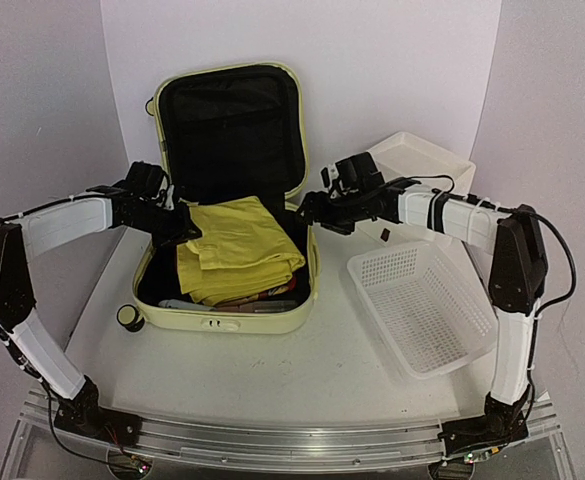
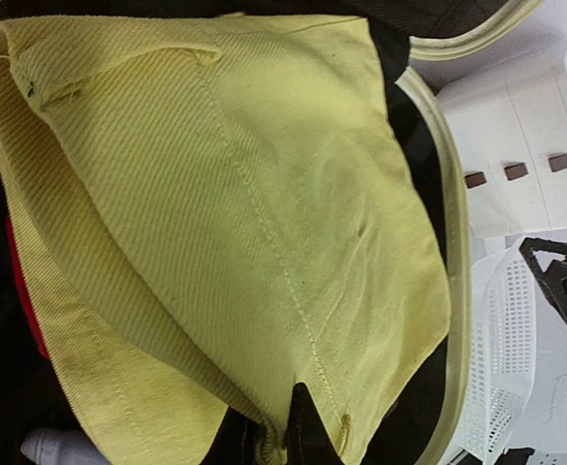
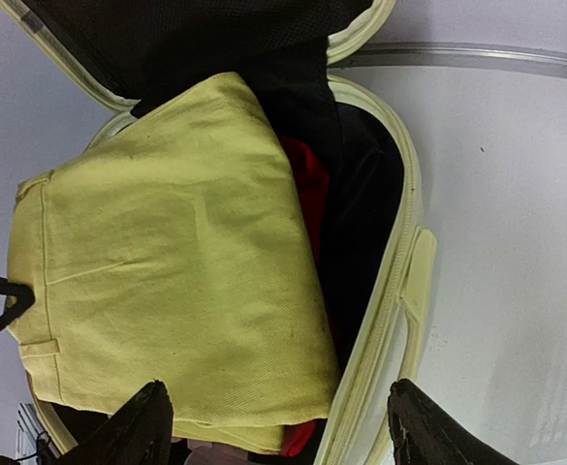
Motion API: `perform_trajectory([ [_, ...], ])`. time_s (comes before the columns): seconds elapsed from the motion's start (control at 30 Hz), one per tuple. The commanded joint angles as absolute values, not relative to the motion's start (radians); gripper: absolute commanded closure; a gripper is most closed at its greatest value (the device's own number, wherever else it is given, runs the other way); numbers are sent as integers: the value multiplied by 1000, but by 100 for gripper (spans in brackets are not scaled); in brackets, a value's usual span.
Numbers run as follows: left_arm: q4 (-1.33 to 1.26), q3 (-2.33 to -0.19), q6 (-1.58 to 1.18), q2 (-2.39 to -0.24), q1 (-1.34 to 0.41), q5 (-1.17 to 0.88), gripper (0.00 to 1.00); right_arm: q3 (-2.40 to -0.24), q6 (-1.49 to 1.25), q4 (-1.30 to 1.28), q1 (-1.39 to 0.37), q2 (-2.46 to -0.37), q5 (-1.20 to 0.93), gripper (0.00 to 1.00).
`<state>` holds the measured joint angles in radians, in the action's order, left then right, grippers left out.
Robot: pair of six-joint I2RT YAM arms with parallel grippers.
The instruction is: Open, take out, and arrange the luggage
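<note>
Bright, soft light comes down from above. The white table (image 1: 302, 370) and the walls look a little purple. Soft grey shadows lie under the basket (image 1: 422, 300) and beside the suitcase (image 1: 262, 318). The black inside of its lid is very dark, with little to see in it. In the left wrist view the yellow cloth (image 2: 225, 194) is close and sharp, and the white drawers (image 2: 516, 145) look too bright. In the right wrist view the table shines pale at the lower right.
</note>
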<state>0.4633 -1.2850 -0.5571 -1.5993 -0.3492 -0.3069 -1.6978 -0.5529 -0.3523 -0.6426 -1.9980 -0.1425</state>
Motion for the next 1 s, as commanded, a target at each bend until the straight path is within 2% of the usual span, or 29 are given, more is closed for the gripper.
perform_trajectory([
  [0.0, 498, -1227, -511, -1536, -281, -348, 100, -1802, -526, -376, -678, -2049, -173, 23],
  [0.2, 530, -1198, -449, -1560, -241, -400, 100, -1890, -535, -404, -706, -2129, -172, 21],
  [0.37, 552, -1190, -390, -1606, -218, -408, 100, -1987, -576, -445, -713, -2220, -146, 15],
  [0.6, 606, -1190, -320, -1663, -178, -397, 100, -2146, -627, -541, -718, -2364, -121, 14],
  [0.77, 625, -1168, -314, -1650, -178, -273, 100, -2178, -653, -560, -723, -2413, -177, 17],
  [0.97, 626, -1170, -328, -1706, -182, -235, 100, -2188, -690, -548, -738, -2450, -275, 27],
])
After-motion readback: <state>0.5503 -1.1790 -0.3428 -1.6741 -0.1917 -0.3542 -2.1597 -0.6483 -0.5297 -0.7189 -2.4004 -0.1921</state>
